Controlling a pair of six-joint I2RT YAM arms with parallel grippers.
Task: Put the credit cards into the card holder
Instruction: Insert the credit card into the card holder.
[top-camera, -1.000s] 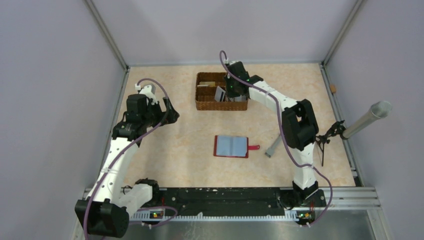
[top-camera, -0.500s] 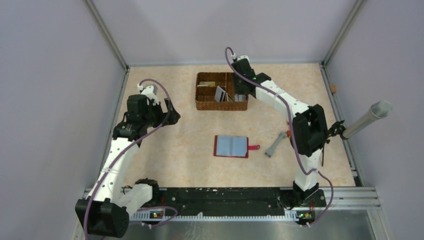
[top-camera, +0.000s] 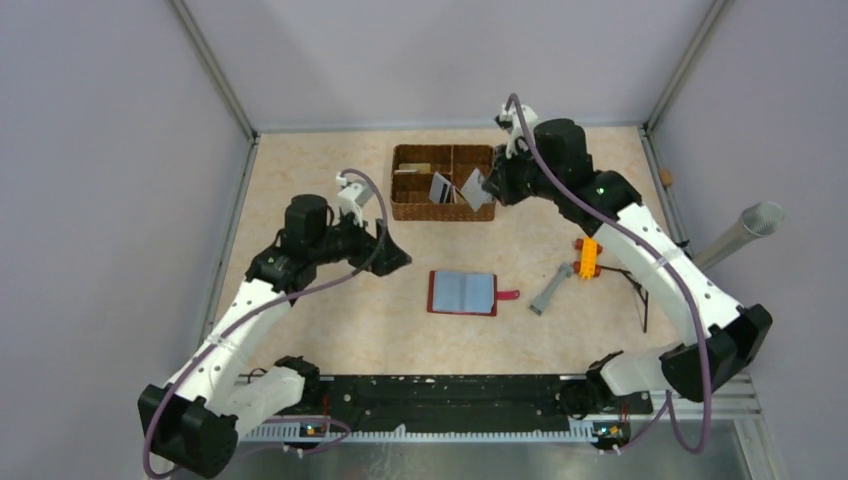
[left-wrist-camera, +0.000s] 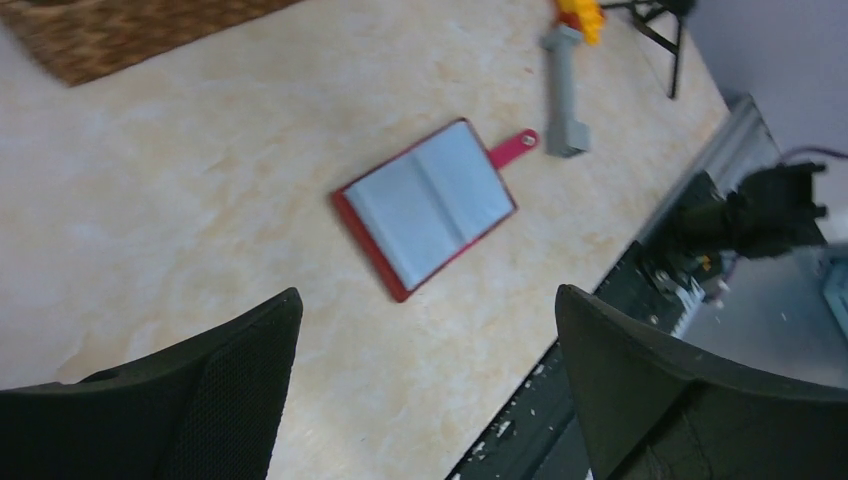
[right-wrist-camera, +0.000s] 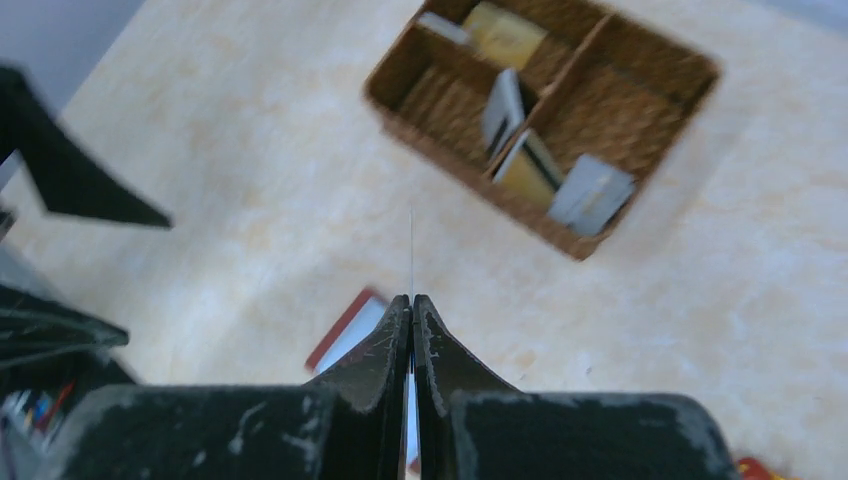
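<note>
R gripper (right-wrist-camera: 411, 300) was shut tight, pads pinching one thin grey plastic credit card (top-camera: 473, 187). In the wrist cam the card showed edge-on, a fine line sticking out past the tips. Dark red leather-like folding card holder (left-wrist-camera: 430, 205) lay flat & open on the table, clear pockets up. It was below & slightly left of the R tips, w/ its red edge & part of its clear pockets showing beside the fingers. Brown divided wicker basket (right-wrist-camera: 470, 170) sat ahead of the R gripper, w/ other cards (right-wrist-camera: 590, 192) leaning in its compartments: grey, white & gold-tan.

L gripper (left-wrist-camera: 428, 298) was wide open, holding nothing, hovering above the table. Card holder lay just ahead of it, btwn the lines of its two fingers, not touching. Its snap tab pointed away, towards a grey bar-shaped part (left-wrist-camera: 563, 95) & an orange-yellow block (top-camera: 587, 257).

Vs 1 s earlier: R gripper had been down at the basket's middle. It had since come up w/ the card, & the arm had swung out to the right. L gripper had moved from well left of the card holder to near it. Card holder hadn't shifted.
</note>
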